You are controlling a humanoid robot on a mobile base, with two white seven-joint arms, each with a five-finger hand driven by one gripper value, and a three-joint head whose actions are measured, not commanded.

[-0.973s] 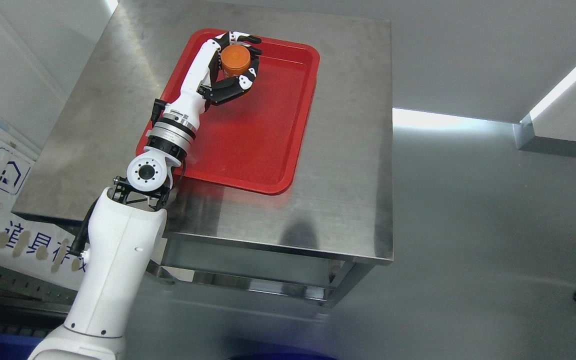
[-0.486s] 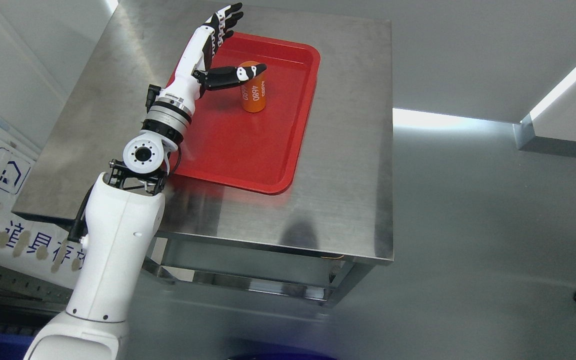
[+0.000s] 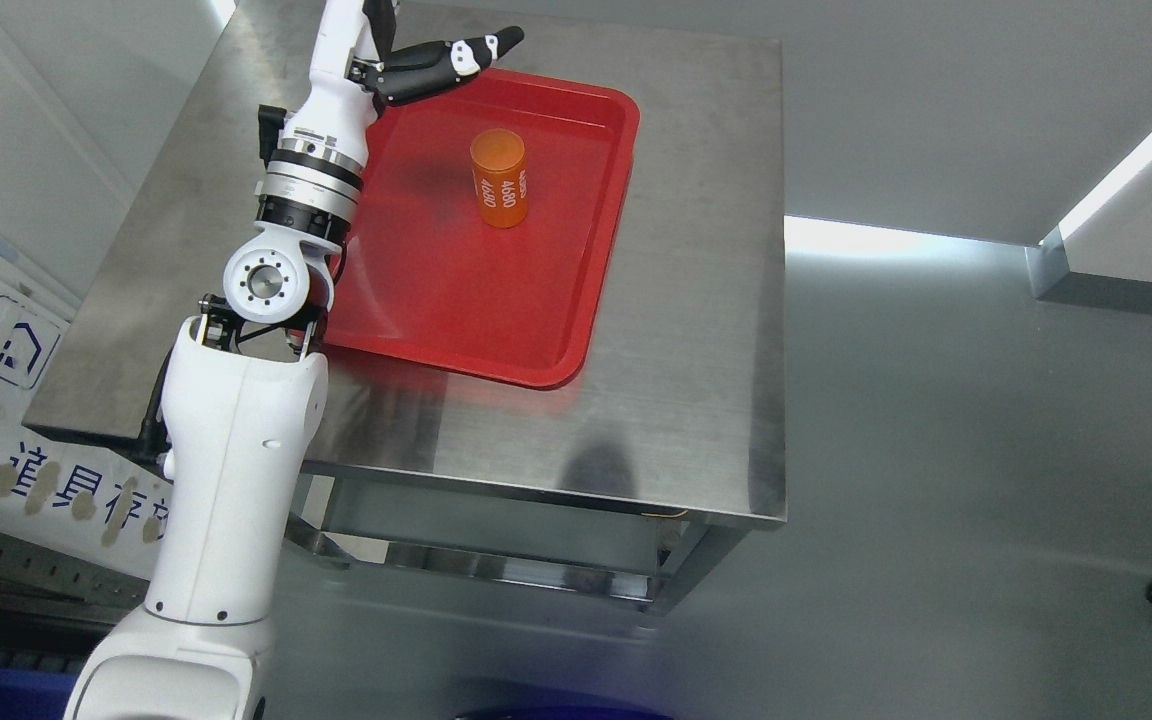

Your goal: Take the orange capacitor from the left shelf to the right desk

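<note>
Item count: one orange capacitor [image 3: 499, 178], standing upright in one red tray [image 3: 496, 320]. One steel desk [image 3: 696, 300] carries the tray. One robot hand [image 3: 406, 60] is visible, partly cut by the top edge.

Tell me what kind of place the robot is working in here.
Probably a lab or industrial test cell: a bare stainless steel table holding a red tray with one upright orange capacitor, plain grey floor around it. The left hand is open above the tray's far edge.
</note>
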